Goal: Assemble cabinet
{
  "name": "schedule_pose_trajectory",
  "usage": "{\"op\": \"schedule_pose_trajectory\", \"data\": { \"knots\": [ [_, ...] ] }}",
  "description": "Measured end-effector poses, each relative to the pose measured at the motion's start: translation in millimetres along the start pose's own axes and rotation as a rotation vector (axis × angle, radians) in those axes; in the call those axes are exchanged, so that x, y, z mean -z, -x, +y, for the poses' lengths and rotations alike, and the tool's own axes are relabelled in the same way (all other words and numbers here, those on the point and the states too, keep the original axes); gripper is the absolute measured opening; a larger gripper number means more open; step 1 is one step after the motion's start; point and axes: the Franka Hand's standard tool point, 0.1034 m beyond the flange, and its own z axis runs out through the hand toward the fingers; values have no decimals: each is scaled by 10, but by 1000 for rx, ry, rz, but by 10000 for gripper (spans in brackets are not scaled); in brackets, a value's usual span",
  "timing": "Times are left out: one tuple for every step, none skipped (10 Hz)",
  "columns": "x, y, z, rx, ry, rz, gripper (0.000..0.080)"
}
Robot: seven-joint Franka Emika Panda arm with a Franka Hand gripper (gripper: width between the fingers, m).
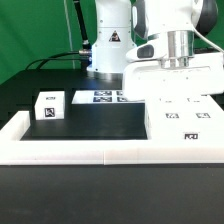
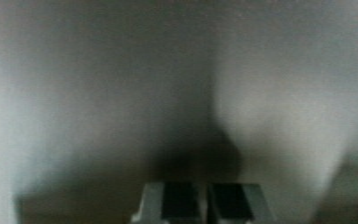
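As the exterior view shows it, a black tabletop [image 1: 95, 122] is bounded along its near edge and the edge on the exterior view's left by a low white rim wall [image 1: 70, 152].

Item 1: the small cabinet piece [image 1: 50, 106], a white cube with one tag facing the camera, sits upright close to the left edge, well apart from everything else.

Item 2: the marker board [image 1: 106, 97] lies flat at mid-table toward the far edge, at the foot of the arm's base.

Item 3: the large cabinet piece [image 1: 185, 118], a broad white box with several tags on its upper face, lies in the near corner on the exterior view's right, against the rim wall.

Item 4: the arm [image 1: 172, 45] stands at the large piece, its white hand down near table level; contact cannot be confirmed.

In the wrist view the gripper [image 2: 201, 205] is closed: its fingers [image 2: 169, 203] stand side by side with only a thin dark seam between, nothing clamped. Beyond them is a blurred pale surface, unidentifiable.
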Motion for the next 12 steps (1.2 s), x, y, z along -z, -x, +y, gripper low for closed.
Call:
{"op": "schedule_pose_trajectory", "data": {
  "knots": [
    [0,0,0,2,0,0,19],
    [0,0,0,4,0,0,4],
    [0,0,0,6,0,0,2],
    [9,-2,5,11,0,-4,2],
    [102,-51,23,20,-1,-7,2],
    [224,-101,20,29,-1,7,2],
    [315,-135,32,45,-1,16,2],
    [400,-179,59,60,0,18,2],
    [490,-216,80,66,-2,7,2],
    [616,-285,79,66,-4,6,2],
    [720,-359,63,67,-7,6,2],
    [803,-414,53,68,-9,6,2]
  ]
}}
